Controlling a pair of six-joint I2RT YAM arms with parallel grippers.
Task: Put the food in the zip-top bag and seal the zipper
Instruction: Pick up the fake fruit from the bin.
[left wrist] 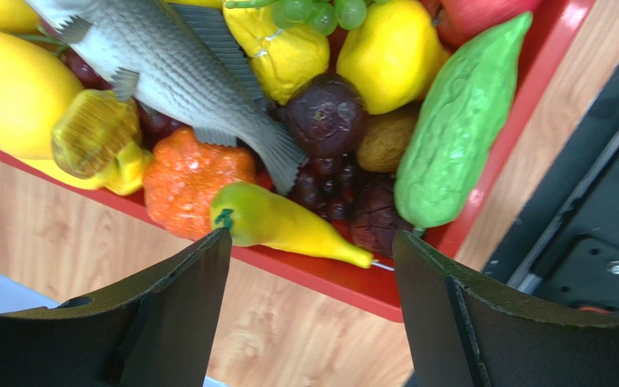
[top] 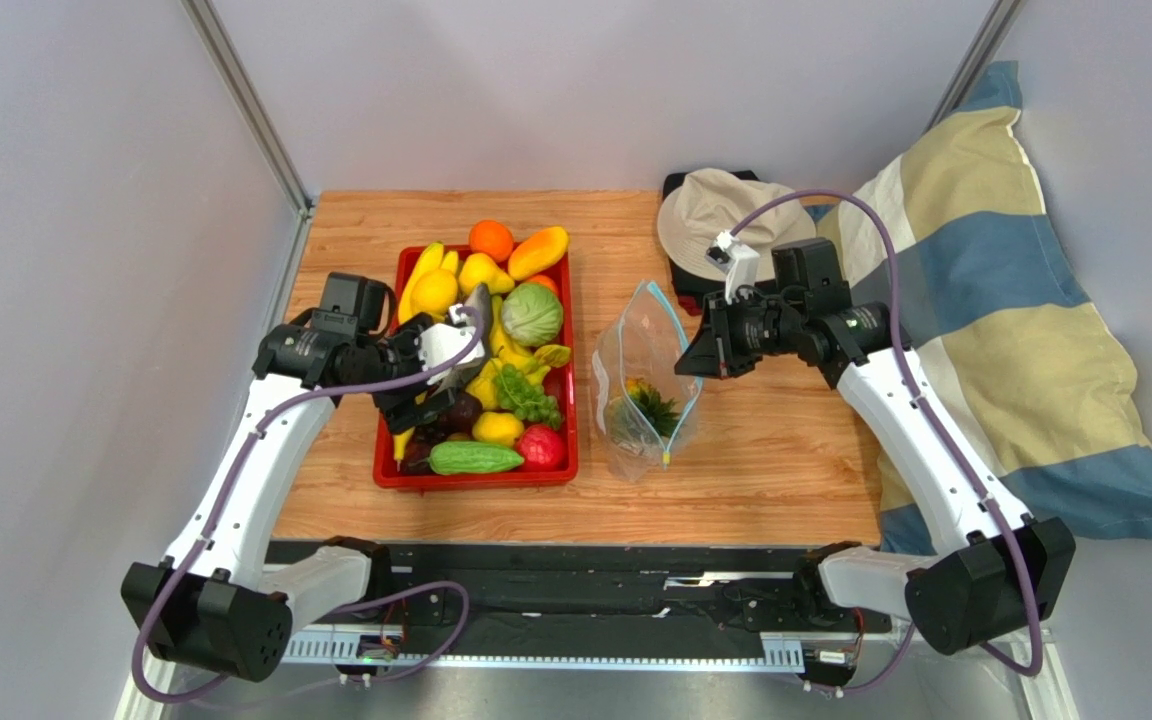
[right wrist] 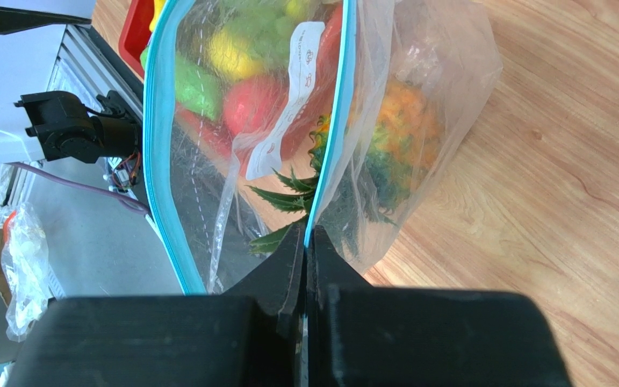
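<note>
A: Two end effectors, status?
B: The left end effector (left wrist: 311, 246) gapes above the food (top: 492, 360) in the red tray (top: 387, 477); the right end effector (right wrist: 305, 242) pinches the zipper (right wrist: 333, 121), the zip-top bag (top: 648, 383) upright on the desk (top: 778, 465).

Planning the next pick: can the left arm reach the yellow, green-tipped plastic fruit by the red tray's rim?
Probably yes: the left gripper hangs open over the yellow fruit, which lies uncovered on top; the red tray's rim may crowd it.
</note>
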